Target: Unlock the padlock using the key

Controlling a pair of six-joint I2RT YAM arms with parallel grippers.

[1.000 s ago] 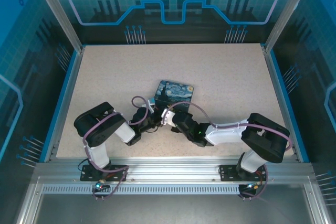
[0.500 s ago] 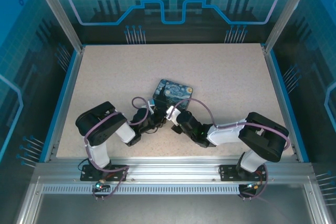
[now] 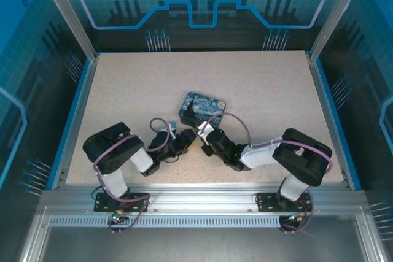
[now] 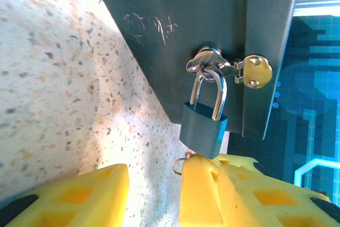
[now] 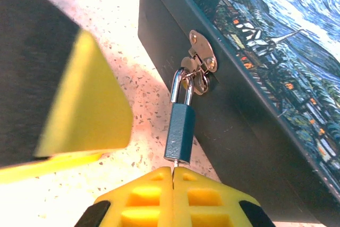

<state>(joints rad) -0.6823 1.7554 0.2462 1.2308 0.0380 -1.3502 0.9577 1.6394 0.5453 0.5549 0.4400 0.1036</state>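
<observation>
A small blue-grey padlock [image 4: 204, 130] hangs by its metal shackle from the hasp [image 4: 210, 66] on the front of the starry-night tin [image 3: 202, 107]. In the right wrist view the padlock [image 5: 179, 131] points down at my right gripper [image 5: 173, 178]. That gripper is shut on the key [image 5: 173, 170], a thin sliver whose tip meets the lock's underside. My left gripper [image 4: 171, 180] is open just below the padlock. Its fingers [image 4: 69, 198] straddle the right gripper's tip, where a small key ring [image 4: 179, 164] shows. Both grippers [image 3: 195, 140] meet at the tin's near side.
One yellow finger of the left gripper [image 5: 79, 104] stands close to the left of the padlock. The tin wall [image 5: 249, 131] rises right behind it. Speckled tabletop [image 3: 258, 84] stretches to the blue side rails, with the cage posts beyond.
The left gripper's jaws have spread apart, and its arm has drawn back slightly toward the near left. The right gripper has stayed shut and turned a little.
</observation>
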